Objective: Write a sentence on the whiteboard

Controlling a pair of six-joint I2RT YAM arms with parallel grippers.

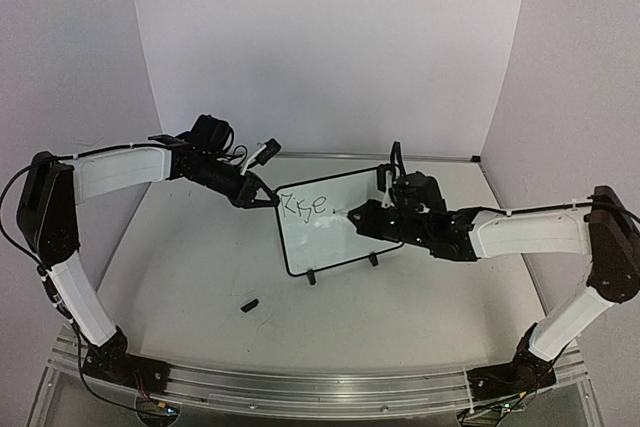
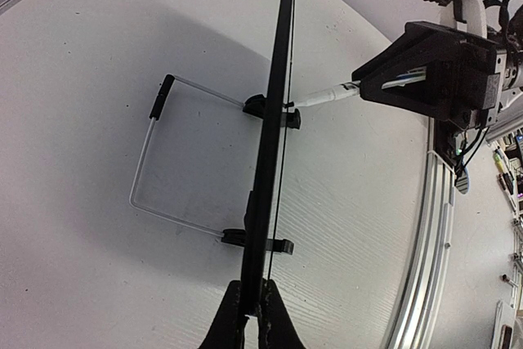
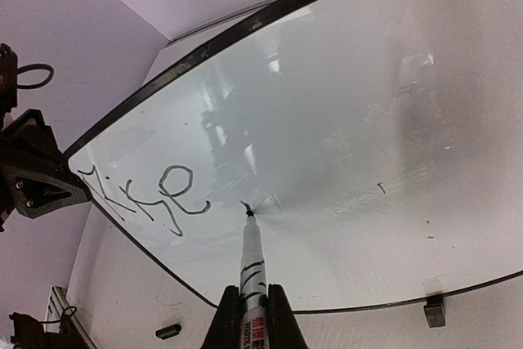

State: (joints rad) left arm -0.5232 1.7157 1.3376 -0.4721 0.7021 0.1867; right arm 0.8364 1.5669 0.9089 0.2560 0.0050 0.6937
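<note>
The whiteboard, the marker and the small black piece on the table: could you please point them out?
whiteboard (image 1: 328, 243), top external view, bare white face.
marker (image 3: 252, 255), right wrist view, white barrel.
small black piece (image 1: 249, 304), top external view, its middle.

Your top view looks down and forward from above and behind the arm bases, far enough to take in most of the table (image 1: 200, 277) with the whiteboard (image 1: 340, 237) mid-frame. Your left wrist camera sits close against the board, sighting along its edge toward the right gripper (image 2: 366, 87). Your right wrist camera looks close along the marker (image 3: 252, 255) onto the board's written face. All three views share the whiteboard.
</note>
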